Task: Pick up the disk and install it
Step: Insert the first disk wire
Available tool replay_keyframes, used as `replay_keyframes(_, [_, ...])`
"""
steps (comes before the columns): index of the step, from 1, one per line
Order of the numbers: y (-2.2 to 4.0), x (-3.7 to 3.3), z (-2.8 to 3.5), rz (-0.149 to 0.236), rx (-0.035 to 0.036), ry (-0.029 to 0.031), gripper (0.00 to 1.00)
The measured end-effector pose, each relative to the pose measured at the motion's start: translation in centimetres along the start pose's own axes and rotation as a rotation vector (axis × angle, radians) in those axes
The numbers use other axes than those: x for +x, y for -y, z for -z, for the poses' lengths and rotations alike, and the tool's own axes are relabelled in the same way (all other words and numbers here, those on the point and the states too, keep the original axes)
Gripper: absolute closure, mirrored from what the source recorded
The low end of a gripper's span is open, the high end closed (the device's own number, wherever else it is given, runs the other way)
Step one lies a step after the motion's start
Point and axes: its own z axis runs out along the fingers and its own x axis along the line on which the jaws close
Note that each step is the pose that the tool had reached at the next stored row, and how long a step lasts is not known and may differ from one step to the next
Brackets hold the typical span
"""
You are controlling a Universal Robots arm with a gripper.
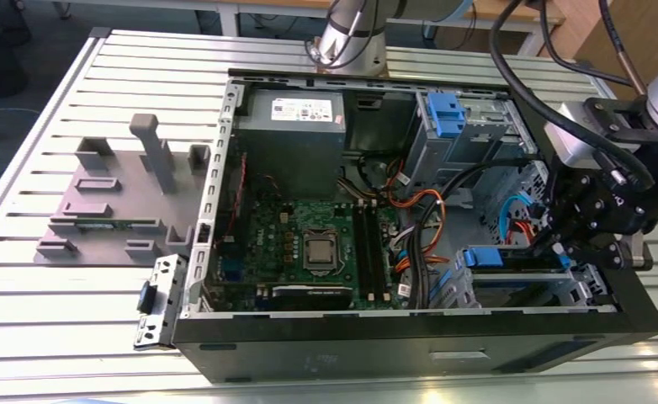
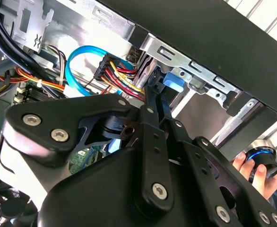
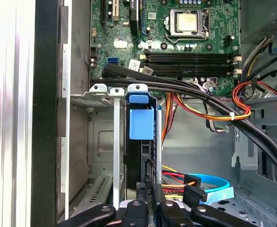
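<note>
Disk (image 3: 141, 124) stands on edge in the metal drive cage (image 3: 98, 142) at the front corner of the open computer case (image 1: 419, 349); its blue bracket tab faces the first wrist view, dark drive body below it; in the exterior view the same blue tab (image 1: 496, 257) shows at the cage on the exterior view's right. Gripper (image 3: 149, 204) sits directly against the near edge of the disk, black fingers (image 3: 143, 194) drawn close together on either side of that edge; whether they actually clamp it I cannot tell. In the exterior view the gripper (image 1: 576, 244) hangs just above and beside the cage.

Surface: a table (image 1: 37, 278) of pale ribbed aluminium slats carries the case; a wooden bench stands beyond it; floor dark.

Left to right in the exterior view: one grey moulded fixture (image 1: 121, 198) with several upright pegs, well apart from the case; one small metal bracket with a blue latch (image 1: 155, 303) lying just beside the case's corner; one grey power supply box (image 1: 295, 126) with a white sticker; one green motherboard (image 1: 312, 244) with one filled processor socket (image 1: 320, 251); one second blue-tabbed carrier (image 1: 447, 114) in the upper bay; one bundle of orange, red and yellow wires (image 1: 419, 219); one light blue flat cable (image 3: 214, 182).

In the second wrist view a person's hand (image 2: 259, 172) holds a black knob with a blue ring, outside the case wall.
</note>
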Motion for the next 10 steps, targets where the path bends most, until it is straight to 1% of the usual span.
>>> replay_keyframes(9, [-0.03,0.01,-0.12,0.0,-0.0001,0.0005,0.83])
replay_keyframes(10, [-0.03,0.0,-0.18,0.0,-0.0003,0.0021,0.83])
